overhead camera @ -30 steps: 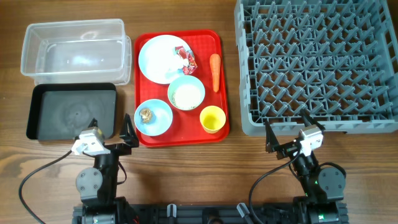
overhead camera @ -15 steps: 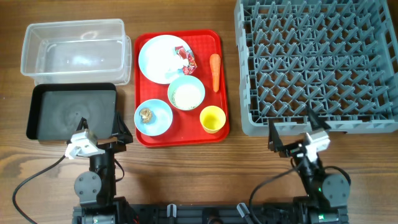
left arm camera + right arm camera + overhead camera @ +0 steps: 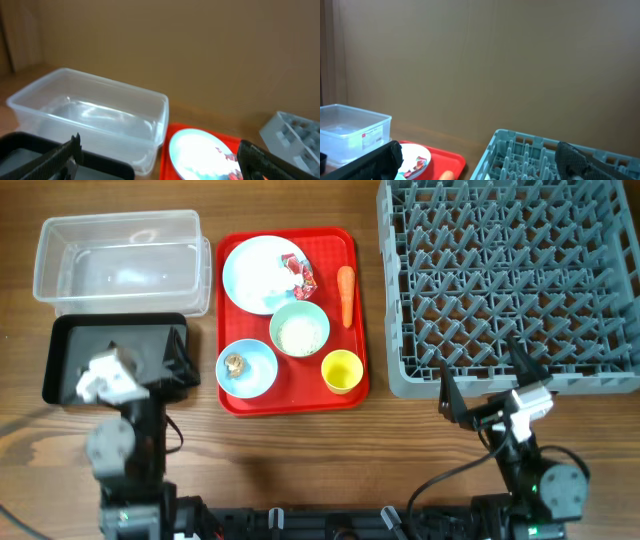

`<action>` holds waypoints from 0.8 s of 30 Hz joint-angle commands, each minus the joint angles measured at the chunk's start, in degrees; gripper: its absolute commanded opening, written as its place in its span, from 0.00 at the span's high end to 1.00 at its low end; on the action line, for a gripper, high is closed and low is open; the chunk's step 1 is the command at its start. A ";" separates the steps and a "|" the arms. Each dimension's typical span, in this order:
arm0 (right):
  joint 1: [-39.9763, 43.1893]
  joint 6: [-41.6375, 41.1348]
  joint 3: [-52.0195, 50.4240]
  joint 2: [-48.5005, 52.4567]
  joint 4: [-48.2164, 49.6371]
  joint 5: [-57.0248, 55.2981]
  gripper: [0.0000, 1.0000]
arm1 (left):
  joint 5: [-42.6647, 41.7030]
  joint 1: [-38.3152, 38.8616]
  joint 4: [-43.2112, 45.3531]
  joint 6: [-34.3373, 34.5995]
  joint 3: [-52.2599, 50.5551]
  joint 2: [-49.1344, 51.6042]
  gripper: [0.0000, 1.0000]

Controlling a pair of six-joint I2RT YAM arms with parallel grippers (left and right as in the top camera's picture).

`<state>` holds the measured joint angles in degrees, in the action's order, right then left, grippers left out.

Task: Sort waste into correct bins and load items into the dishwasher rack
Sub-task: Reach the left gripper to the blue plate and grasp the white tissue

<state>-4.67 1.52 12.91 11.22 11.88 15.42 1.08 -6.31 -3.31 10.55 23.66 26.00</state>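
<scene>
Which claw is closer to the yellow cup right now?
Right. The left claw sits over the black tray's right end; the right claw is at the rack's front edge, closer to the yellow cup.

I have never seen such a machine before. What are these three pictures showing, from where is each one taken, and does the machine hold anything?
This is a robot with two arms at a wooden table. One picture comes from a camera above the table; the other two come from cameras on each wrist, so the dark fingers at their lower edges belong to the arms.

From above, the left end effector is over the black tray, and the right end effector is by the grey dishwasher rack. Both are open and hold nothing.

Behind the black tray stands a clear tub. The red serving tray carries a plate with a crumpled wrapper, a carrot, a bowl of rice, a bowl with a brown scrap and a yellow cup.
</scene>
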 commanded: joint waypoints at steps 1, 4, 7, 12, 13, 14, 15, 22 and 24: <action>0.20 -1.70 7.54 8.09 -3.06 1.64 0.00 | -6.56 0.20 -3.30 -1.16 12.26 11.85 0.00; 0.20 -1.66 15.02 14.97 -9.11 2.56 0.00 | -9.05 0.24 -9.60 -1.16 22.18 20.00 0.00; 0.20 -1.66 21.88 20.55 -13.00 4.66 0.00 | -8.96 1.55 -16.15 -1.16 29.97 25.83 0.00; 0.20 -1.53 35.30 30.34 -18.43 9.99 0.00 | -8.96 6.19 -26.88 -1.16 43.89 36.96 0.00; 0.20 -1.51 38.18 32.28 -20.48 10.67 0.00 | -8.96 6.88 -28.52 -1.16 45.88 38.53 0.00; 0.20 -1.46 41.16 34.25 -22.71 11.39 0.00 | -8.94 7.89 -30.86 -1.16 48.61 40.61 0.00; 0.20 -1.33 43.36 35.85 -24.57 11.65 0.00 | -8.61 8.94 -33.22 -1.16 51.34 42.84 0.00; 0.20 4.68 63.30 51.28 -41.42 16.61 0.00 | -5.09 16.52 -46.21 -1.14 65.72 57.00 0.00; 0.20 3.96 64.46 53.99 -41.59 17.97 0.00 | -5.09 17.18 -45.72 -1.11 65.70 58.80 0.00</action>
<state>-4.67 3.62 73.97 61.12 -29.08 27.99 -4.60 9.34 -48.69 10.13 87.83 81.84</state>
